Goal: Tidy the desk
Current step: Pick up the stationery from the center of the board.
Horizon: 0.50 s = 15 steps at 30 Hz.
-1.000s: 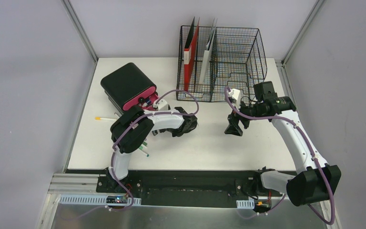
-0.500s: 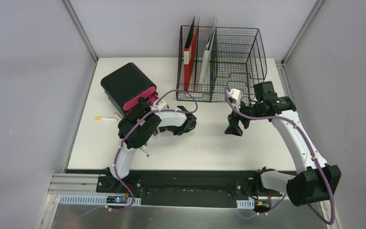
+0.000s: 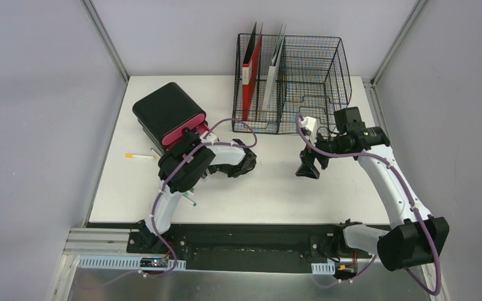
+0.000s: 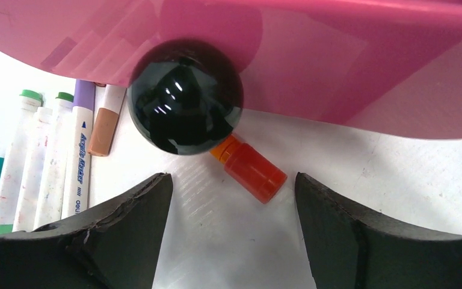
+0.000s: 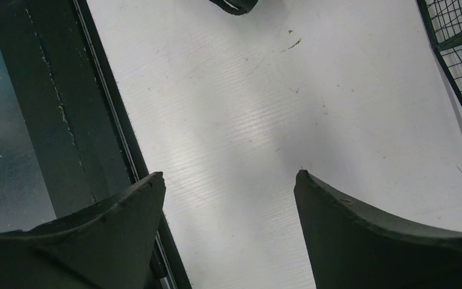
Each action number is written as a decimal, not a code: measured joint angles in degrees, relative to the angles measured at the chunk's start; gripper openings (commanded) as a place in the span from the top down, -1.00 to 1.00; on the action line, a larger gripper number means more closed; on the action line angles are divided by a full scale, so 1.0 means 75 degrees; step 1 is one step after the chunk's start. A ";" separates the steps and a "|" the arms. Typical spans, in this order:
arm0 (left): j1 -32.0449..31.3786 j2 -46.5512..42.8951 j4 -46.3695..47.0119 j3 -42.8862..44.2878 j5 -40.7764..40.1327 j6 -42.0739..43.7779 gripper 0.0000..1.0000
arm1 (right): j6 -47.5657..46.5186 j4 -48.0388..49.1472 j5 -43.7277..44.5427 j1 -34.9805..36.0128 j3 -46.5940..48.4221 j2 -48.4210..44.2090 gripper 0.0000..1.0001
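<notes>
The white desk holds a black-and-pink case at the left. My left gripper is low beside the case, open and empty. In the left wrist view its jaws stand wide apart over bare desk. Just ahead lie an orange marker, a glossy black ball and the pink case edge. Several markers lie side by side to the left. My right gripper is open and empty over the desk, its jaws wide.
A black wire-mesh rack with a red folder and a white one stands at the back. A yellow-tipped pen lies left of the case. Green-tipped markers show under the left arm. The rack's corner shows in the right wrist view.
My left arm's elbow has swung up toward the case and the left gripper has drawn slightly left. The right arm has not moved.
</notes>
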 measured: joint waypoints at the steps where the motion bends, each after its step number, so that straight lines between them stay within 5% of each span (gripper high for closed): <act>1: 0.0023 0.0017 0.0003 0.0000 0.0000 -0.0061 -0.49 | -0.0006 0.0000 0.0000 0.0000 0.0000 0.0000 -0.64; 9: 0.0242 0.0020 0.0015 -0.0023 0.0015 -0.0187 -0.36 | -0.0012 0.0000 0.0000 0.0000 0.0000 0.0000 -0.64; 15: 0.0245 0.0020 0.0143 -0.0134 0.0026 -0.0277 -0.09 | -0.0012 0.0000 0.0000 0.0000 0.0000 0.0000 -0.64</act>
